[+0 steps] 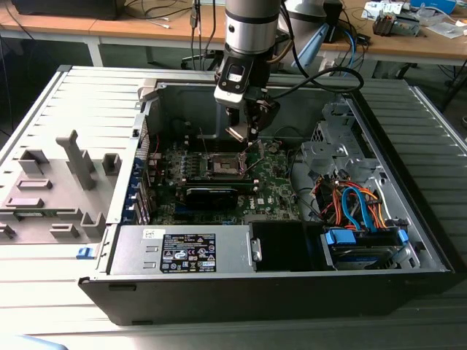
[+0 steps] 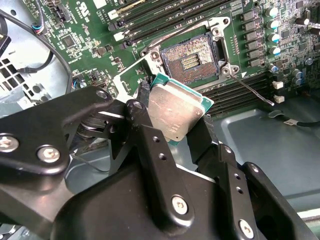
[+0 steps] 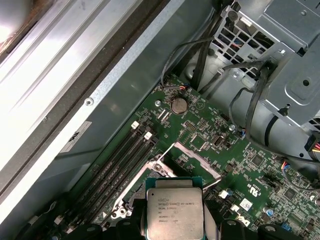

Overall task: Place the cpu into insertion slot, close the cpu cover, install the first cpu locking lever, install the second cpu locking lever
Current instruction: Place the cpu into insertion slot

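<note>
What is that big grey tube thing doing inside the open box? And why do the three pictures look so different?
The grey tube is a robot arm. It reaches into an open computer case. One picture comes from a camera standing off the arm; the other two come from cameras riding near its wrist. At the arm's end is a black hand, pinching a small silvery square chip, the cpu. Under it lies the green motherboard, with the insertion slot, a square socket with nothing in it.
</note>
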Controlling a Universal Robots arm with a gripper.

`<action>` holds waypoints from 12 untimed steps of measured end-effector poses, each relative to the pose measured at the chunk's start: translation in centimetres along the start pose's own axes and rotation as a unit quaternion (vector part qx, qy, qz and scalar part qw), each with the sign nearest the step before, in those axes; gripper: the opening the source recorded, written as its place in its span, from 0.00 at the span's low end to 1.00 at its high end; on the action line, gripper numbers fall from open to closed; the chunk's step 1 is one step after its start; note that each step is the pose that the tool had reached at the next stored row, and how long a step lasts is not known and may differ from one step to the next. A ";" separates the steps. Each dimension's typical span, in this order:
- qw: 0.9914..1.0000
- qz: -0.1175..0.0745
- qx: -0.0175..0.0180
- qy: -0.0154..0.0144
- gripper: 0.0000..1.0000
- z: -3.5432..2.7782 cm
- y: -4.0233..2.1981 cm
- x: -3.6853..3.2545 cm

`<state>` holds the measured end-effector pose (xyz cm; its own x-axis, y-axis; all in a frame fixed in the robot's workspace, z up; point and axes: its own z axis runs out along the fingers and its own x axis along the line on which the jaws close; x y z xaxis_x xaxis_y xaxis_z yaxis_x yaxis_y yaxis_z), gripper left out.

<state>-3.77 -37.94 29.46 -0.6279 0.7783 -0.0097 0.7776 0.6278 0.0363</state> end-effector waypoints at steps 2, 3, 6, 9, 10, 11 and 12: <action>1.000 0.001 0.000 0.000 0.55 0.01 0.00 0.00; 1.000 0.001 0.000 0.000 0.55 0.02 0.00 0.00; 1.000 0.002 0.000 0.000 0.55 0.04 0.00 0.00; 1.000 0.003 0.000 0.000 0.55 0.06 0.00 0.00; 1.000 0.003 0.000 0.000 0.55 0.06 0.00 0.00; 1.000 0.003 0.000 0.000 0.55 0.06 0.00 0.00; 1.000 0.003 0.000 0.000 0.55 0.07 0.00 0.00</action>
<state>-3.77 -37.94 29.39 -0.6229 0.7822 -0.0097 0.7815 0.6228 0.0363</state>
